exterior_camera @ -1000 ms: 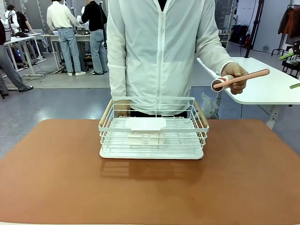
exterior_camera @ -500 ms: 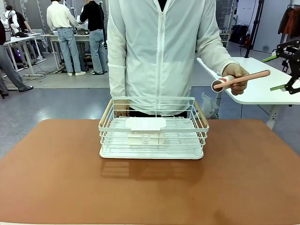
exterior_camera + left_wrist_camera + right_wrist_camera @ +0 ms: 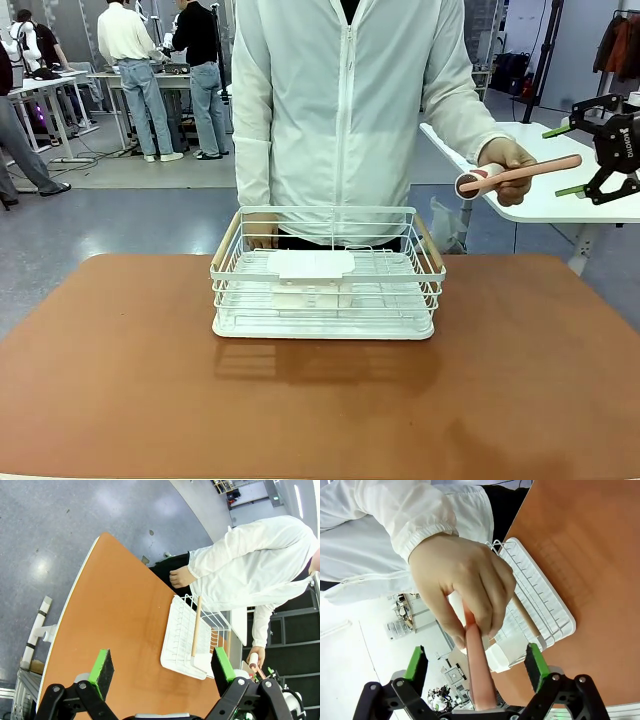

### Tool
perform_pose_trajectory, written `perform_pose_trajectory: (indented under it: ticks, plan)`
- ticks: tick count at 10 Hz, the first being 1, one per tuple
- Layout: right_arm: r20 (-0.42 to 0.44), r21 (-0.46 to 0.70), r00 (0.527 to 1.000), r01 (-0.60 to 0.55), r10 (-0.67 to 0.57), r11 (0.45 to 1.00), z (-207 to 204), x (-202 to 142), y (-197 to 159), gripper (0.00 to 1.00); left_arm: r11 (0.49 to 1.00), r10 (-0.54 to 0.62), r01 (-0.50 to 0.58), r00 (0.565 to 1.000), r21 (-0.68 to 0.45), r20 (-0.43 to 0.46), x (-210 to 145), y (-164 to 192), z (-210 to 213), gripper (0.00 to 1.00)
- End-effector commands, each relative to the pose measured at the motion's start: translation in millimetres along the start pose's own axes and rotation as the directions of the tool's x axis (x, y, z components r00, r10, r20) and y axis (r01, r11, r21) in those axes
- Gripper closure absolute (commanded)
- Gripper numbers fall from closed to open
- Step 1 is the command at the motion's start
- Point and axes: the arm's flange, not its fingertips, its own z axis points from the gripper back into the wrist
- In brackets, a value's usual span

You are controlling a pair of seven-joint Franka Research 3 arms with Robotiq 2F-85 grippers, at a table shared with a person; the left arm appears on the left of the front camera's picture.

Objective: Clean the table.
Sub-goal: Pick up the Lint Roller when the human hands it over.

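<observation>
Sliding in over the last second, brought right gripper (image 3: 553,160) level with roller (image 3: 545,167) handle, jaws wide either side, nothing clamped. Met hand (image 3: 508,158) offering it just ahead. Looked like handover before wiping table (image 3: 320,400), well below. Kept left gripper (image 3: 162,667) gaping too.

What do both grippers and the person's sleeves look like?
The left gripper and right gripper: black linkage fingers with silver pivot bolts, bright green pads. White lettering on the right one's body in the front view. The person wears a white zip-front jacket, long sleeves with gathered cuffs.
</observation>
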Motion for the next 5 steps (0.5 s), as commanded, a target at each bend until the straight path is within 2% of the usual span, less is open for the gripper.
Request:
perform_pose_trajectory:
  ticks: [1,2,5]
  plan:
    - [0.015,0.016,1.0,-0.012,0.012,1.0,-15.7,0.5,0.4,0.07,1.0,-0.017,0.017,1.0,-0.024,0.003,2.3,4.1,0.5,0.0]
    - [0.012,0.018,1.0,-0.016,0.016,1.0,-17.8,1.3,-0.1,0.19,1.0,-0.017,0.017,1.0,-0.024,0.003,2.3,4.1,0.5,0.0]
    - [0.009,0.015,1.0,-0.011,0.011,1.0,-21.9,2.5,-2.1,0.46,1.0,-0.017,0.017,1.0,-0.024,0.003,2.3,4.1,0.5,0.0]
